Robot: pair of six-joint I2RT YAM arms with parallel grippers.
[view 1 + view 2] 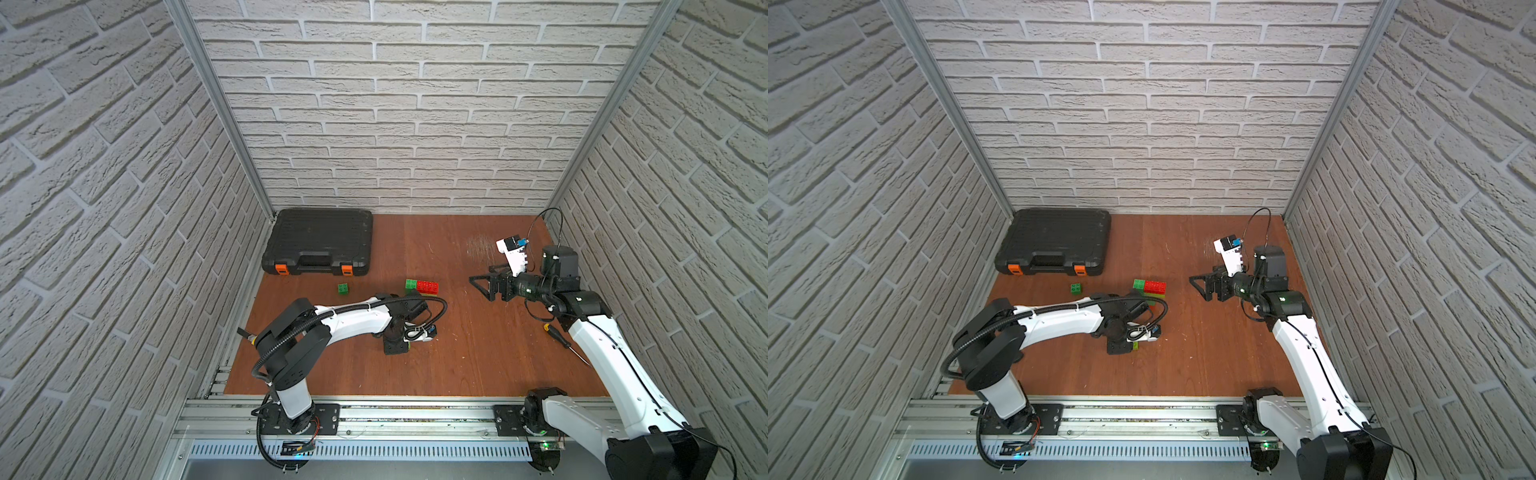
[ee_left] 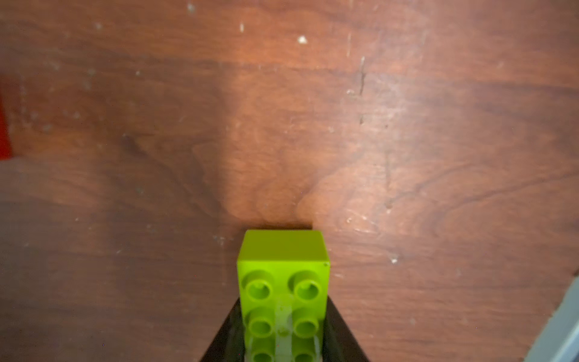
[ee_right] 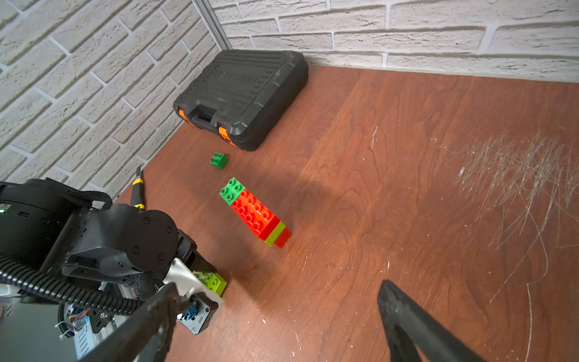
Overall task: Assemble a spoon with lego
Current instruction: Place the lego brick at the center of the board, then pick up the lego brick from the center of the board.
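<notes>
Top views are both showing a brown worktop point(image 1: 457, 357) with a black toolcase point(image 1: 320, 245) lying back left. Left gripper point(image 2: 283, 301) is reaching down, jaws sitting against the sides of a lime brick point(image 2: 283, 275) resting on the worktop; whether they are squeezing or letting go, I cannot tell. Right gripper point(image 3: 280, 285) is hovering wide open, empty. The part-built spoon point(image 1: 422, 286) is standing near the lime brick, toward the back wall, nearer the left arm, its long axis running side to side. One green brick point(image 1: 343, 288) is sitting loose near the toolcase.
</notes>
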